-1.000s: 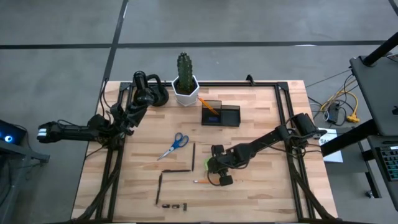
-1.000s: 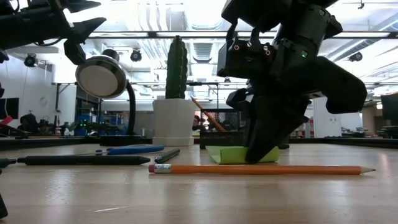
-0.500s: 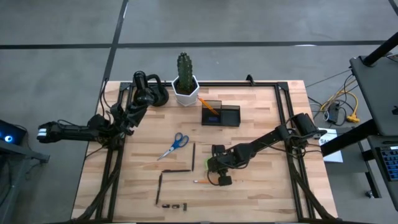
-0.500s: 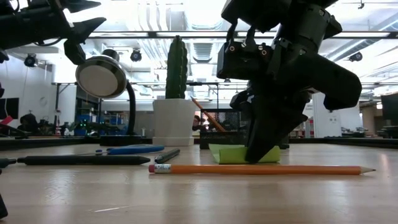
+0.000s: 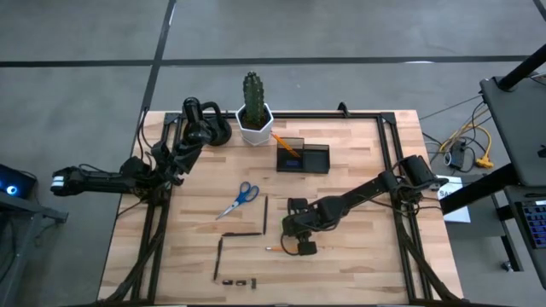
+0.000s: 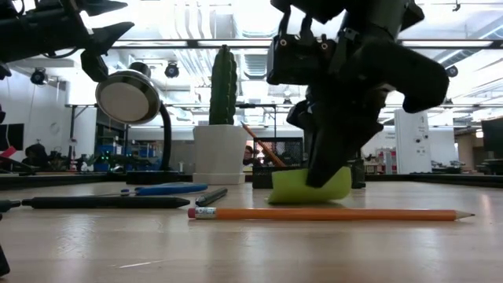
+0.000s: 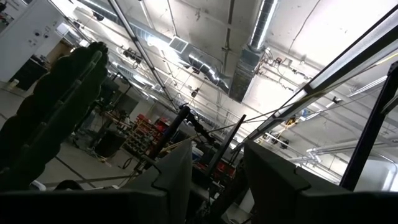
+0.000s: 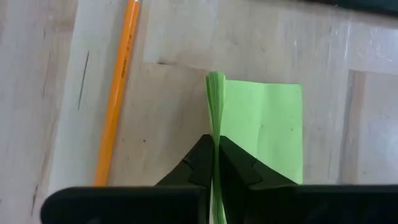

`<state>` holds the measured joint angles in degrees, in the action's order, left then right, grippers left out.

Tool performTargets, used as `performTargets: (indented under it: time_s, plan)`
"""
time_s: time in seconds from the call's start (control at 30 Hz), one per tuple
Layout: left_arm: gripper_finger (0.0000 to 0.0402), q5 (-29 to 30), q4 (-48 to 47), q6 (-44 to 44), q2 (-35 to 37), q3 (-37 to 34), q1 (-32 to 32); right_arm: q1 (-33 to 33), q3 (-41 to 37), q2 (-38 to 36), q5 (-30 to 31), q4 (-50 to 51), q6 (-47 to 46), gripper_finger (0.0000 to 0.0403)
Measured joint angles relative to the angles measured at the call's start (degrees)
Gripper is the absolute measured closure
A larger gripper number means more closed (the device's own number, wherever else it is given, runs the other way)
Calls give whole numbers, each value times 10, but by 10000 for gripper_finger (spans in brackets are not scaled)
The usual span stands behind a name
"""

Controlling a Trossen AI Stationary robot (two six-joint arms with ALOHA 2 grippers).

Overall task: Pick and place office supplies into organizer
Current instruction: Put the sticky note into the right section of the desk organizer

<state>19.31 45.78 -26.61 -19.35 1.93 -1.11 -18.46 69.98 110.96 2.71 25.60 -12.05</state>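
Your right pincer [image 8: 214, 163] is clamped on the lime-green sticky-note pad [image 8: 258, 127]; lift it straight off the surface [image 6: 236, 251], clear of the orange pencil [image 6: 330, 214].

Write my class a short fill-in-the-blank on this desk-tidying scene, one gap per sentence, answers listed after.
1. The right gripper is shut on the lime-green ____ pad.
2. Beside that pad on the table lies an orange ____.
3. The scissors have ____ handles.
4. The white pot holds a ____.

Answers: sticky-note; pencil; blue; cactus
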Motion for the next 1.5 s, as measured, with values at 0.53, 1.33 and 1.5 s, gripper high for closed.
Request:
performTargets:
  time_s: [0.53,1.33,1.5]
  plan:
    - [271,0,0,0,0,0,0,2,54,-3,50,106,3,395]
    - [272,0,0,-1,0,0,0,6,47,-127,90,101,-15,395]
    - [272,0,1,-1,0,0,0,13,43,-155,104,102,-18,395]
